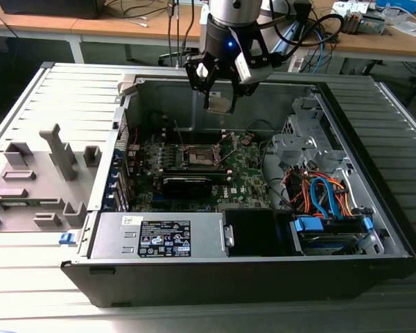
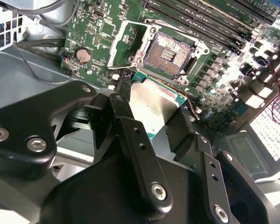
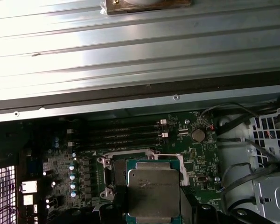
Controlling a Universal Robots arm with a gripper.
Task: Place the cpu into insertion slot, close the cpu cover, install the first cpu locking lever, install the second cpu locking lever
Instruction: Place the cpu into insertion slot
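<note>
I hold the small square silvery-grey cpu (image 3: 154, 193) pinched in my black gripper (image 1: 220, 98), above the dark square insertion slot (image 2: 170, 53) on the green circuit board (image 2: 95, 30)

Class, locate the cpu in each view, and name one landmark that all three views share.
Exterior view: the cpu hangs in the gripper, above the open computer case.
Second wrist view: the cpu, gripped, beside the insertion slot.
First wrist view: the cpu overlaps part of the insertion slot.
Shared landmark: the insertion slot.
</note>
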